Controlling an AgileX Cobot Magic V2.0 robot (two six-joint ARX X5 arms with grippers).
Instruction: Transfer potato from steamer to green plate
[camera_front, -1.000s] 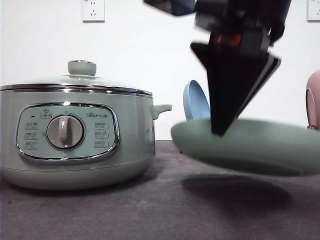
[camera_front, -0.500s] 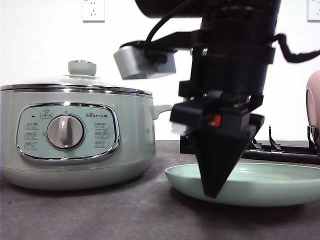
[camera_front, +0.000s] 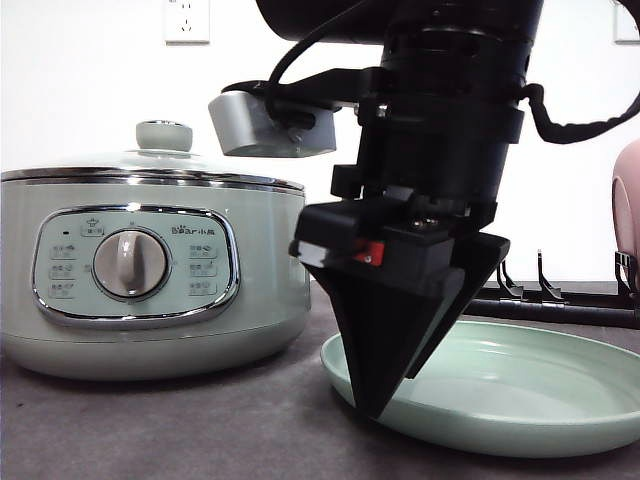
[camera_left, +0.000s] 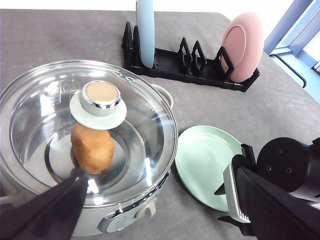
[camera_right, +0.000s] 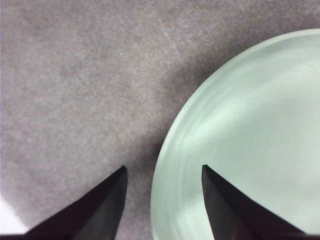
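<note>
The steamer (camera_front: 150, 280) stands at the left with its glass lid (camera_left: 95, 130) on. Through the lid I see the potato (camera_left: 92, 150) lying inside, below the green knob (camera_left: 101, 97). The green plate (camera_front: 520, 400) lies flat on the table to the right of the steamer (camera_left: 207, 160). My right gripper (camera_front: 375, 405) points down at the plate's left rim. In the right wrist view its fingers (camera_right: 164, 169) stand apart, astride the rim of the plate (camera_right: 250, 140), so it is open. My left gripper (camera_left: 159, 172) hangs open above the steamer's front.
A black dish rack (camera_left: 190, 65) at the back of the table holds a blue plate (camera_left: 145, 30) and a pink plate (camera_left: 242, 45), both upright. The right arm (camera_left: 285, 162) stands over the plate's near side. The tabletop is dark grey.
The right gripper carried the green plate down from mid-air and to the left, set it flat on the table beside the steamer, and its fingers now stand apart at the rim.
</note>
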